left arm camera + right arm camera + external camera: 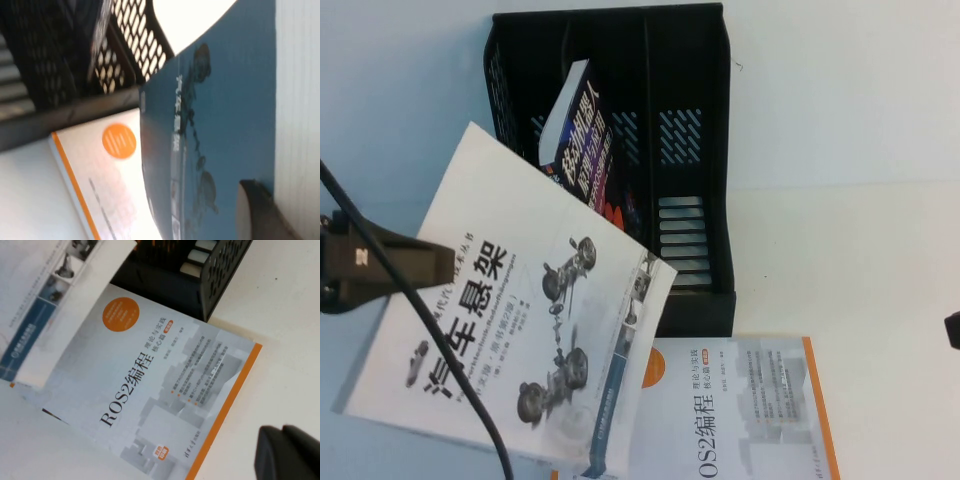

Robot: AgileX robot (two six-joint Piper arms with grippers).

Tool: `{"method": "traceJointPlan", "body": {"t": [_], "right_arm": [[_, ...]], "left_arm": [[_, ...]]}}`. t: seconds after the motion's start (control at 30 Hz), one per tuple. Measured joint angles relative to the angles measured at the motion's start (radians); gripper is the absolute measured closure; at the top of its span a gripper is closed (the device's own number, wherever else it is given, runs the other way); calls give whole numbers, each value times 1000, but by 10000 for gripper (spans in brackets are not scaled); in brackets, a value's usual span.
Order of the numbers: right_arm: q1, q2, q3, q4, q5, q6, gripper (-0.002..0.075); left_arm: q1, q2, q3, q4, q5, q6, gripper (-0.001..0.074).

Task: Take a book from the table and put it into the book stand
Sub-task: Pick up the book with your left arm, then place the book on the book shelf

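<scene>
My left gripper is shut on the left edge of the book, a large white paperback with grey car-part drawings. It holds the book tilted above the table, its far corner over the front of the black book stand. In the left wrist view one finger presses the book's blue underside. My right gripper sits at the right edge, shut and empty over bare table, as the right wrist view shows.
A dark book with big white characters leans inside the stand's left part. An orange-edged white book lies flat on the table in front of the stand, partly under the held book; it also shows in the right wrist view.
</scene>
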Motion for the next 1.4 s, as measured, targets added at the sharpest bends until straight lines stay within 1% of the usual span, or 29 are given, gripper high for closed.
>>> {"method": "traceJointPlan", "body": {"t": [0.33,0.47,0.63,0.97,1.3,1.4], "right_arm": [[0,0,2,-11,0,0,728],[0,0,21,-18,-4,0,728],[0,0,62,-33,-22,-3,728],[0,0,68,-33,-35,-3,728],[0,0,68,-33,-35,-3,728],[0,0,68,-33,-35,0,728]], "left_arm": [[0,-35,-327,70,63,-177,617],[0,-35,-456,78,63,-211,618],[0,-33,-571,155,42,-290,619],[0,45,-609,290,-57,-361,620],[0,154,-611,330,-169,-380,620],[0,176,-618,348,-180,-386,620]]}}
